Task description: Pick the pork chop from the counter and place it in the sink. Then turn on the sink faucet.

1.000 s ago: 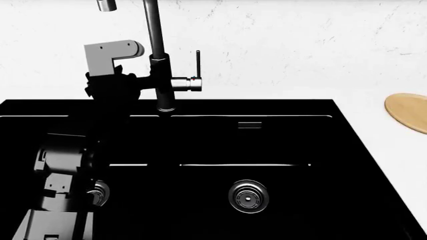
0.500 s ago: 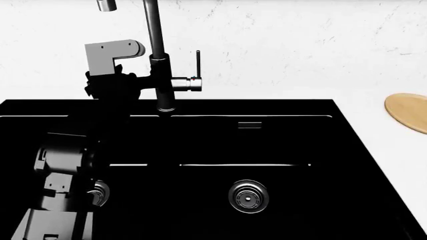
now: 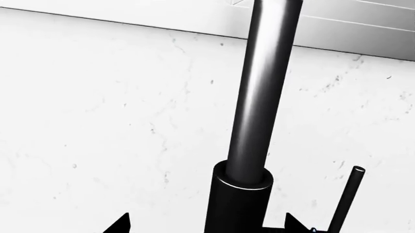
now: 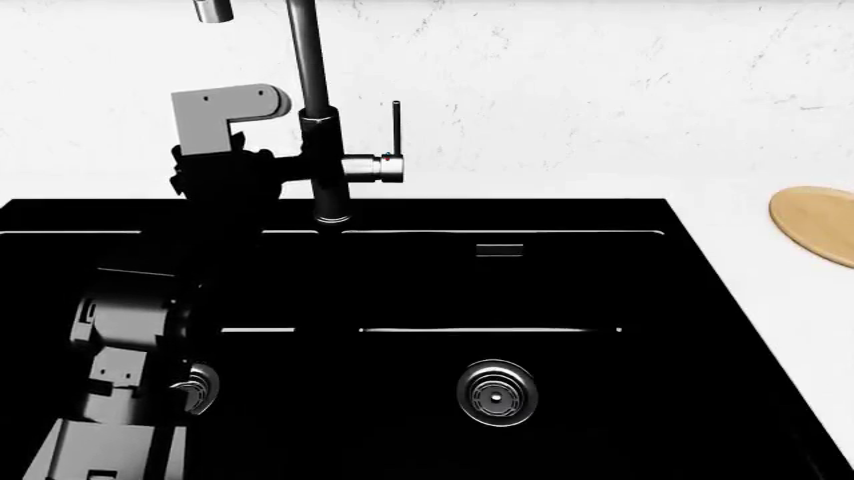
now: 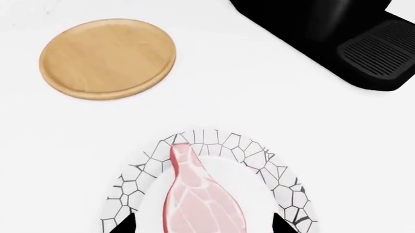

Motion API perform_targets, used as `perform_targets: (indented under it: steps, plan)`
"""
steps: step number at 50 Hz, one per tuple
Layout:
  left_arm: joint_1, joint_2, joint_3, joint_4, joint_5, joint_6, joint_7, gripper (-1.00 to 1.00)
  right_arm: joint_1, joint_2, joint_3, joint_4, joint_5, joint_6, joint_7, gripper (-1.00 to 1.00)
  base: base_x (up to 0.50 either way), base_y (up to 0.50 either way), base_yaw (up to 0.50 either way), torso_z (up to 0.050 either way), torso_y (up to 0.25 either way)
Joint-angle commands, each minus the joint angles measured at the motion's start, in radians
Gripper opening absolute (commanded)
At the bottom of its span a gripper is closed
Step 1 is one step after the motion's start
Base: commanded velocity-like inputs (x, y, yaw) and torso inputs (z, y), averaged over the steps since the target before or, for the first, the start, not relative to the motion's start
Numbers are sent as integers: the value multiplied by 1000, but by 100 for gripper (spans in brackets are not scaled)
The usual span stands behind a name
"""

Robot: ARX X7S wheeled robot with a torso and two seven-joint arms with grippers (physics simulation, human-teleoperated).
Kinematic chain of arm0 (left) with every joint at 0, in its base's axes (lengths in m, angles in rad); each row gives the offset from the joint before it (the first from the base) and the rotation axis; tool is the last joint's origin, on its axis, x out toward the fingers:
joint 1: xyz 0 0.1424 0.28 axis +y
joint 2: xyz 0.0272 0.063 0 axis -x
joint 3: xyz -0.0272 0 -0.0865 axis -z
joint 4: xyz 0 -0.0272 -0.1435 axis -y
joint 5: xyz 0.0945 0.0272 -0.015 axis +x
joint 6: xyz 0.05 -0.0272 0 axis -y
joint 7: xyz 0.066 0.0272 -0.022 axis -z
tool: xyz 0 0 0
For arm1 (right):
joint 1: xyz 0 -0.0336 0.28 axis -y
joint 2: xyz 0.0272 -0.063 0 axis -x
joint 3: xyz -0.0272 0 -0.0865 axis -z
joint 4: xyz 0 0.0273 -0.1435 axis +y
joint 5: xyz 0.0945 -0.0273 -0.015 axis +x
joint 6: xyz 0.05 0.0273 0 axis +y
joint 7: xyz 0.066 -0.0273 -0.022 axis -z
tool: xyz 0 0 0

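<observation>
The pork chop (image 5: 201, 199) lies on a white patterned plate (image 5: 259, 155) on the counter (image 5: 259, 87), seen only in the right wrist view. My right gripper (image 5: 202, 224) is open, with one fingertip on each side of the chop. It is out of the head view. The black sink (image 4: 601, 290) fills the head view. The sink faucet (image 4: 310, 80) stands behind it, its thin lever (image 4: 395, 125) upright. My left gripper (image 4: 304, 165) is open, its jaws on either side of the faucet's thick base (image 3: 240, 204). The lever (image 3: 347, 199) stands just beside it.
A round wooden disc (image 5: 107, 58) lies on the counter beyond the plate and also shows at the right edge of the head view (image 4: 817, 225). A black appliance (image 5: 337, 34) stands near the plate. Steel drains (image 4: 497, 392) sit in the basins.
My left gripper has crept very slightly toward the faucet. Nothing else has visibly moved.
</observation>
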Motion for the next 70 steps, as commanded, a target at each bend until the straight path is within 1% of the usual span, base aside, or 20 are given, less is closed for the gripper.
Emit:
perform_targets:
  steps: [1, 4, 11, 28, 42, 51, 56, 70]
  plan:
    - [1, -1, 1, 13, -8, -4, -6, 100, -1, -11, -10, 9, -11, -16, -17, 100, 0, 0, 0, 0, 0]
    - [1, -2, 2, 10, -9, -1, -5, 100, -6, -20, -16, 12, -20, -24, -25, 100, 0, 0, 0, 0, 0]
    - [-7, -5, 4, -4, -6, 6, -4, 100, 39, -21, -99, 41, -40, -54, -45, 100, 0, 0, 0, 0, 0]
    - [-5, -8, 14, -28, -3, 27, 2, 100, 96, -38, -212, 96, -106, -111, -98, 100, 0, 0, 0, 0, 0]
    - [4, -7, 19, -32, -7, 37, 3, 100, 54, -51, -195, 116, -137, -135, -115, 100, 0, 0, 0, 0, 0]
    - [6, -3, 24, -24, -11, 37, 0, 100, 45, -60, -218, 128, -161, -149, -132, 100, 0, 0, 0, 0, 0]
    - [7, -6, 29, -21, -10, 40, 1, 100, 20, -62, -190, 122, -158, -149, -130, 100, 0, 0, 0, 0, 0]
    - [9, -11, 29, -25, -14, 46, -2, 100, 27, -72, -228, 121, -173, -154, -155, 100, 0, 0, 0, 0, 0]
